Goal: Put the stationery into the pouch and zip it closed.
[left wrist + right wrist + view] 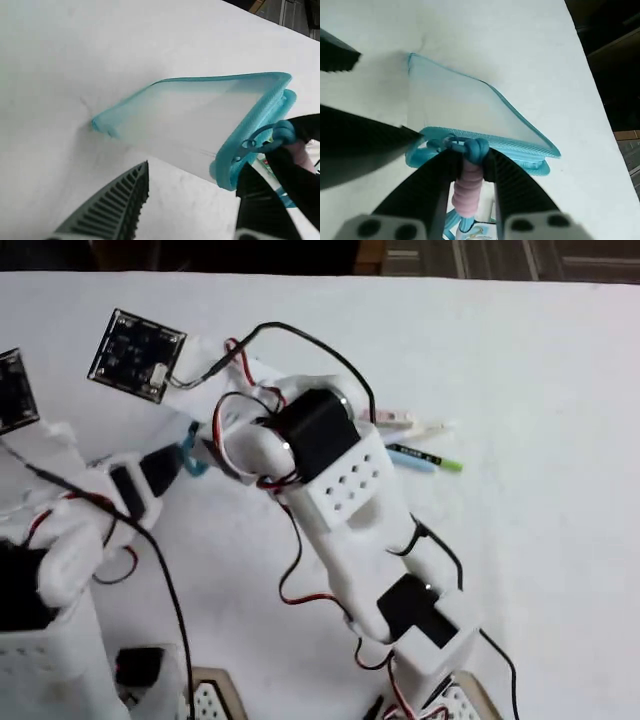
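Evidently limp and light: translucent blue-edged fabric pouch (185, 125) on white desk (75, 50).
Its pink-and-blue zipper pull (467, 185) sits clenched in the right pincer (470, 155); the left pincer (197, 170), released, should pin the stiffer blue hem (260, 120).

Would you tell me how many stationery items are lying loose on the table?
4, clustered beside an arm: a pink-white one, a pale one, a light blue one and a black-and-green one. The arm may hide more.

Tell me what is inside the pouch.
Nothing shows through the see-through pouch. Its mouth end is covered by the right gripper, shut on a pink ribbed item.
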Controlling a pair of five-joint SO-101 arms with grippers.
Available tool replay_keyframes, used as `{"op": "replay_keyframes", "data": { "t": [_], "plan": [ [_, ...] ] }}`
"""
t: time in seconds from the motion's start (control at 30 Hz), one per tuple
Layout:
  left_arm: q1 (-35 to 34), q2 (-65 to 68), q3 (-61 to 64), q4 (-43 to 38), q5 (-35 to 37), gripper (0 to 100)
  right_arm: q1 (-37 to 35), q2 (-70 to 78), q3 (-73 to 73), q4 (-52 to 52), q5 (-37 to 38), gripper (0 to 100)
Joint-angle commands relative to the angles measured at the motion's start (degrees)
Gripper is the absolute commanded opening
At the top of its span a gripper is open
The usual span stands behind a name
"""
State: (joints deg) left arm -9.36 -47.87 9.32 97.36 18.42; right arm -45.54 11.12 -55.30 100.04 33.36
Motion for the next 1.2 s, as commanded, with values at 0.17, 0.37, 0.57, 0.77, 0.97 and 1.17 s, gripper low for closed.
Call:
{"op": "replay_keyframes", "data": {
  "t": [0.17,0.37,0.57,0.77,0.97,1.17],
  "plan": [
    [1.71,0.57,5.36,-4.4,-1.05,29,1.98,-0.48,-1.93,0.04,-0.62,1.8],
    [1.63,0.66,12.48,-10.29,-2.11,29,4.26,-0.84,-1.93,-0.04,-1.76,1.8],
    [1.71,0.57,17.23,-14.42,-2.2,29,4.0,-0.4,-1.93,0.04,-1.76,1.8],
    [1.71,0.66,17.58,-14.51,-6.24,28,4.18,-0.4,-1.93,0.04,-1.76,1.8],
    [1.36,0.66,24.62,-18.37,-12.84,12,4.26,-0.4,-1.93,0.04,-1.76,1.8],
    [0.75,0.31,28.04,-22.24,-18.81,3,5.58,-0.48,-1.93,-0.04,-1.49,1.8]
  ]
}}
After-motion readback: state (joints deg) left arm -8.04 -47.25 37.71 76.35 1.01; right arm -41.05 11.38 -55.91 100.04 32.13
